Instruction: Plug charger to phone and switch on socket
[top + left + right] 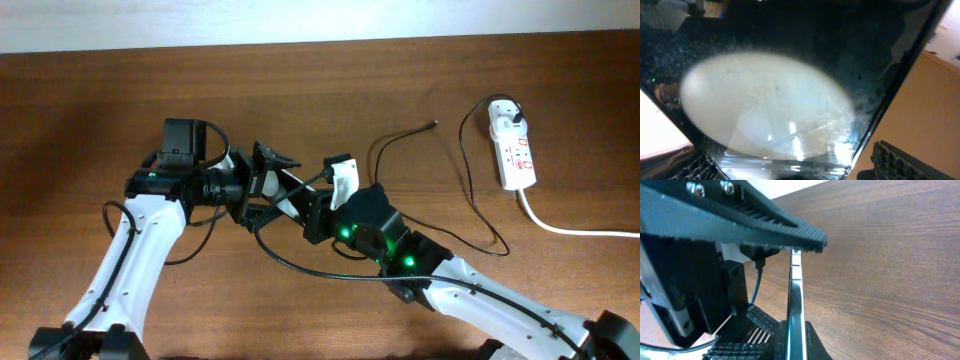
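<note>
Right tool (796, 347): 2 fingers closed together on the phone (780, 90), pinching its thin body across the faces at 1 end, so the phone shows edge-on to that wrist camera.

Left tool (272, 187): fingers spread wide on either side of the same phone, with 1 ribbed pad (900, 160) visibly clear of the phone's edge (the glossy face, carrying 1 large pale patch, fills that view).

To anyone standing by, the 2 tools meet left of centre over the wooden worktop (90, 100).

Further right, the charger (463, 160) lies slack in loops. Its connector tip (432, 124) is free and well apart from the phone, and its plug appears seated at the far end of the socket (515, 150). The thick white cord (570, 228) runs off to the right. The switch position is too small to tell.

Handling, as a judgement:
- The phone is stiff, light, slippery and breakable, and is best pinched across the faces away from its port.
- The cable is limp and is best taken just behind the tip.
- The socket is light and may slide when its switch is pressed.
</note>
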You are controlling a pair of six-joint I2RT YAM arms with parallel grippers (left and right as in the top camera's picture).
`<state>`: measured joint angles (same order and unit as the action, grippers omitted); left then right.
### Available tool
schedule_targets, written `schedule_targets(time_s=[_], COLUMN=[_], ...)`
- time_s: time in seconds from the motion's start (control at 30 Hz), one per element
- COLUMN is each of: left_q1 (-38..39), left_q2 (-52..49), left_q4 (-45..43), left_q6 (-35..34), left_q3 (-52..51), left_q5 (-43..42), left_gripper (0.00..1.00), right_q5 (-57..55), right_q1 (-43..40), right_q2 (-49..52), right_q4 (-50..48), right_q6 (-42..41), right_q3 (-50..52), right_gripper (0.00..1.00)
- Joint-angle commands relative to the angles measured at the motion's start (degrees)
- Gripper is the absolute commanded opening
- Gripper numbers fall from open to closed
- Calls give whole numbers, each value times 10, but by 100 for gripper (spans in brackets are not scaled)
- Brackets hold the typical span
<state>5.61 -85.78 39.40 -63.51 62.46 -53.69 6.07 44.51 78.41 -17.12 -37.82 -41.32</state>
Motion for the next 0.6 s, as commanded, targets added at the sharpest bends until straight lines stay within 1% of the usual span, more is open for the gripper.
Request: schedule_targets(time_s=[0.0, 0.03, 0.07, 0.1, 0.13, 0.23, 0.27, 0.37, 0.4, 0.47, 0.5, 0.53, 0.57], left_q1=[-24, -30, -37, -40, -41, -41, -41, -40, -40, -40, -38, -37, -37], left_q2=[16, 24, 45, 64, 89, 168, 203, 273, 291, 303, 303, 302, 301], left_q4=[-49, -67, -82, -82, -81, -55, -20, 107, 156, 196, 200, 201, 201], left_q6=[13, 26, 52, 72, 105, 200, 214, 212, 200, 190, 186, 168, 141], left_q3=[3, 3, 3, 3, 3, 3, 3, 3, 2, 0, -4, -12, -21], left_q5=[-56, -66, -68, -59, -40, 37, 96, 268, 299, 306, 305, 305, 305], left_gripper=[99, 99, 99, 100, 99, 99, 99, 99, 99, 99, 99, 99, 99], right_q5=[30, 30, 31, 38, 50, 100, 130, 180, 188, 189, 192, 197, 204], right_q1=[7, 4, -4, -13, -26, -58, -74, -103, -109, -110, -110, -108, -108], right_q2=[-33, -34, -35, -35, -35, -35, -35, -35, -35, -35, -35, -35, -35], right_q4=[-2, 0, 11, 16, 19, 19, 19, 19, 19, 19, 19, 19, 19], right_q6=[-11, -29, -70, -93, -120, -199, -239, -352, -391, -447, -463, -486, -491], right_q3=[-7, -7, -7, -7, -7, -7, -7, -7, -7, -7, -7, -7, -7], right_gripper=[4, 4, 4, 4, 4, 4, 4, 4, 4, 4, 4, 4, 3])
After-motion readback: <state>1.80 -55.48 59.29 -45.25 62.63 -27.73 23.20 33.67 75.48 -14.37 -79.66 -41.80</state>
